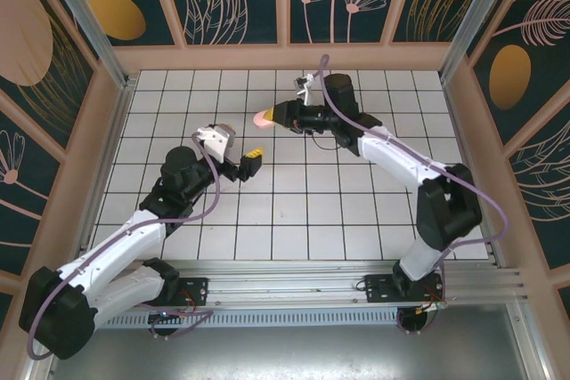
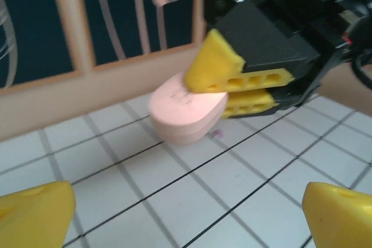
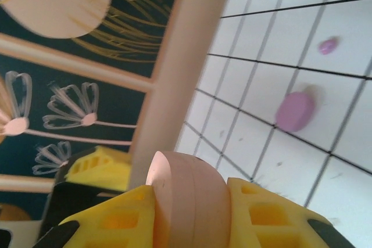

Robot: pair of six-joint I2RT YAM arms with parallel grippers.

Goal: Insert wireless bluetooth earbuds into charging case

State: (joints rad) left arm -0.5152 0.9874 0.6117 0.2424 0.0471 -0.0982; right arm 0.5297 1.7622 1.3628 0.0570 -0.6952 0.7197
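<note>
Right claw (image 3: 192, 216) is clenching the pink case (image 3: 186, 193); left claw (image 2: 187, 210) is standing released.
The closed pink case is sitting squeezed between the right claw's yellow fingers (image 3: 273, 213). The left claw is facing it, gaping wide and holding nothing. Beyond the right claw's tips, a lilac earbud (image 3: 328, 45) is lying on the white tiles (image 3: 349, 4), near a purple case (image 3: 295, 111).

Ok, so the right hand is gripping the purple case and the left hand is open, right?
Not quite. The right hand is gripping the pink case, as the right wrist view shows; the purple case lies on the tiles. The left hand is open.
</note>
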